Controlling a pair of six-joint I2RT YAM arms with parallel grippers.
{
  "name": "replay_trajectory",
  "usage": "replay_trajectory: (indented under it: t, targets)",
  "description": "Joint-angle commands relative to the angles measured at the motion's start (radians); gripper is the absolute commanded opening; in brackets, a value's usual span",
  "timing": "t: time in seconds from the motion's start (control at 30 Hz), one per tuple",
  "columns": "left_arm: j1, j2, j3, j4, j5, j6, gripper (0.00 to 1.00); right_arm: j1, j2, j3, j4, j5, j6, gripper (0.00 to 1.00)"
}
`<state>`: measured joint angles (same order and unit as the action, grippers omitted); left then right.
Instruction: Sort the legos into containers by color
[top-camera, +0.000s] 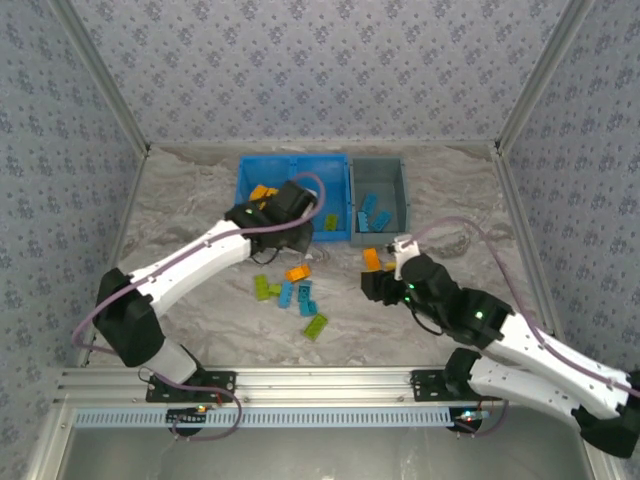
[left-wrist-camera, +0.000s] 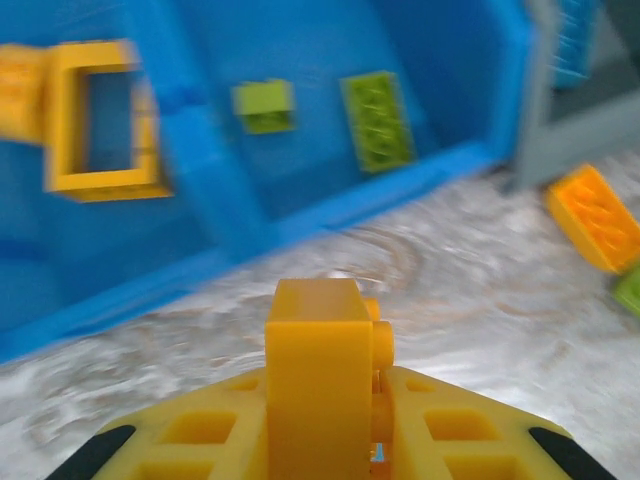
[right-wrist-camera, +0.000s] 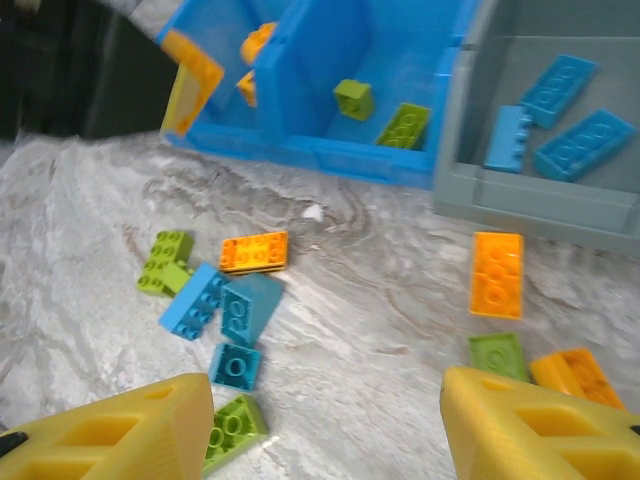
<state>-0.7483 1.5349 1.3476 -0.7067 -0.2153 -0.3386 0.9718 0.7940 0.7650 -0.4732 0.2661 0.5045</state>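
My left gripper (left-wrist-camera: 322, 400) is shut on an orange lego (left-wrist-camera: 318, 345), held above the table just in front of the blue container (left-wrist-camera: 400, 190); from above it (top-camera: 258, 208) sits at that bin's front middle. An orange frame (left-wrist-camera: 95, 120) lies in the left compartment, and two green legos (left-wrist-camera: 378, 120) lie in the right one. My right gripper (right-wrist-camera: 325, 430) is open over bare table, with nothing between its fingers. Loose legos lie ahead of it: orange (right-wrist-camera: 254, 252), blue (right-wrist-camera: 195, 300), green (right-wrist-camera: 165, 262). The grey container (right-wrist-camera: 520, 195) holds blue legos (right-wrist-camera: 585, 140).
More loose bricks lie near the grey bin's front: an orange one (right-wrist-camera: 497, 272), a green one (right-wrist-camera: 497, 355) and another orange one (right-wrist-camera: 575, 375). A green brick (top-camera: 316, 326) lies nearest the arm bases. Patterned walls close in the table on three sides.
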Motion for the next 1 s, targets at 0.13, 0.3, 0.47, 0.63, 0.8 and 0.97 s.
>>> replay_trajectory:
  t: [0.13, 0.3, 0.47, 0.63, 0.8, 0.97]
  targets:
    - [0.181, 0.131, 0.11, -0.141, -0.137, -0.07, 0.28, 0.131, 0.231, 0.177, 0.17, 0.094, -0.085, 0.64]
    - [0.241, 0.32, 0.277, -0.195, -0.219, -0.082, 0.28, 0.172, 0.389, 0.238, 0.326, 0.131, -0.101, 0.66]
    - [0.262, 0.506, 0.447, -0.253, -0.269, -0.091, 0.28, 0.19, 0.485, 0.244, 0.489, 0.135, -0.11, 0.67]
    - [0.281, 0.629, 0.567, -0.308, -0.304, -0.106, 0.28, 0.202, 0.478, 0.238, 0.476, 0.13, -0.089, 0.67]
    - [0.29, 0.661, 0.585, -0.309, -0.306, -0.115, 0.31, 0.212, 0.413, 0.17, 0.468, 0.148, -0.053, 0.67]
    - [0.288, 0.66, 0.582, -0.316, -0.3, -0.129, 0.47, 0.214, 0.39, 0.143, 0.449, 0.155, -0.035, 0.67]
